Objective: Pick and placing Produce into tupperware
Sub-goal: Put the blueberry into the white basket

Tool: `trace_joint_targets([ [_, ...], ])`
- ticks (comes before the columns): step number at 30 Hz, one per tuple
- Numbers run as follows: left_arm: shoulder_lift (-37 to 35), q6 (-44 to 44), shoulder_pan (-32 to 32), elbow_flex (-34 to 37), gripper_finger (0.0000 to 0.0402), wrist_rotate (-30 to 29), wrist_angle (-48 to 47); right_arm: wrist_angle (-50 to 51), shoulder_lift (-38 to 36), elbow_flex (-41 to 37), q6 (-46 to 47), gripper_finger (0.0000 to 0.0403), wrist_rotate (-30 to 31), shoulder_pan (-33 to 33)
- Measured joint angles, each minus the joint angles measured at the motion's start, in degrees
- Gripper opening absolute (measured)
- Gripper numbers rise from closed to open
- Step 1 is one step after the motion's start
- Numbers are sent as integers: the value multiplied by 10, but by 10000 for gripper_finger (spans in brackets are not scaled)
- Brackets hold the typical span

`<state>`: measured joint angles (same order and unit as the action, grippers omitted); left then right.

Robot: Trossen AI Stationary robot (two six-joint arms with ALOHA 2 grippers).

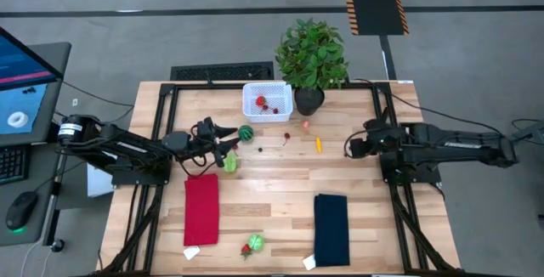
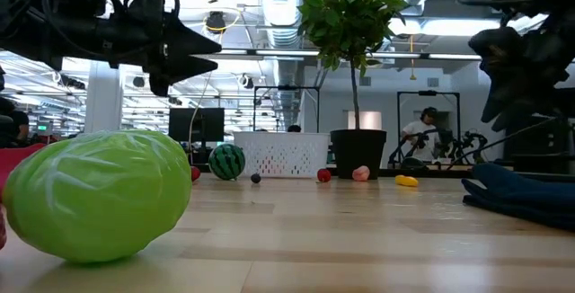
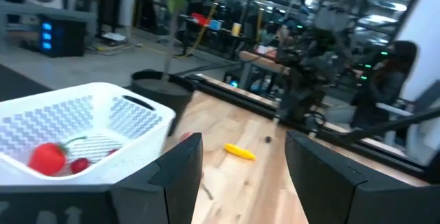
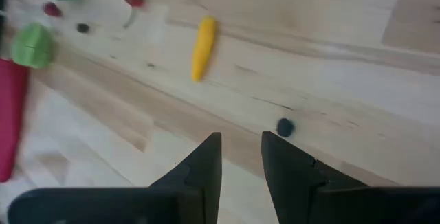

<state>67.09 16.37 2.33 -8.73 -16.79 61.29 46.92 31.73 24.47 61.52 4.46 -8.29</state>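
Left gripper hovers open and empty near the watermelon ball, just left of the white basket at the table's far side, red pieces inside. Right gripper open, empty, right of the yellow piece. Green cabbage beside red cloth.

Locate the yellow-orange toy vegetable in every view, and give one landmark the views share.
High view: the yellow-orange vegetable lies right of centre, below the plant pot.
Low view: small, right of centre at the far table edge.
Left wrist view: on the wood between the fingers, further off.
Right wrist view: upper middle, lying lengthwise.
Shared landmark: the white basket, seen in the high, low and left wrist views.
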Motion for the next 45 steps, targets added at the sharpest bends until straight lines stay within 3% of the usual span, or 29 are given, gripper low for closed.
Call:
trace_joint_targets([
  [7, 0, 12, 0, -7, 196, 42, -1, 16, 102, 0, -3, 127, -4, 0],
  [17, 0, 15, -1, -7, 196, 45, -2, -44, 207, 0, -24, 127, 0, 0],
  [32, 0, 15, -1, -7, 196, 45, -4, -96, 285, 0, -43, 127, 14, -2],
  [45, 0, 17, -1, -7, 196, 45, -6, -101, 295, 0, -50, 127, 14, -2],
])
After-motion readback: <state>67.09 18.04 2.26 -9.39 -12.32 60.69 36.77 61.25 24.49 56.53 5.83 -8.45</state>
